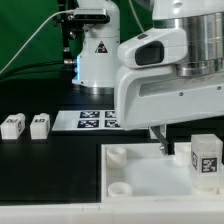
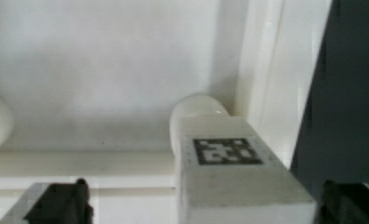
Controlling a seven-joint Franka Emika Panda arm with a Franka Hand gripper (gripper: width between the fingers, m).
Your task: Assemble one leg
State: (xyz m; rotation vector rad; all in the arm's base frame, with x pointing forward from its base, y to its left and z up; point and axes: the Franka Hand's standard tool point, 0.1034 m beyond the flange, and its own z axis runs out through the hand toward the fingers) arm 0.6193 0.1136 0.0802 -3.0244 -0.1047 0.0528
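Now the gripper [image 2: 204, 203] hangs with fingers spread wide, and the leg [image 2: 222, 150] stands on end off centre between them, close to the finger on the wrist view's right, at the tray's [image 1: 150, 186] edge on the exterior view's right.

White leg [image 1: 205, 160] with a black-and-white square tag; plain white tray [image 1: 155, 182]; black table [image 1: 50, 175]; white marker board [image 1: 97, 121] printed with black patterned tags; white arm [image 1: 165, 95]
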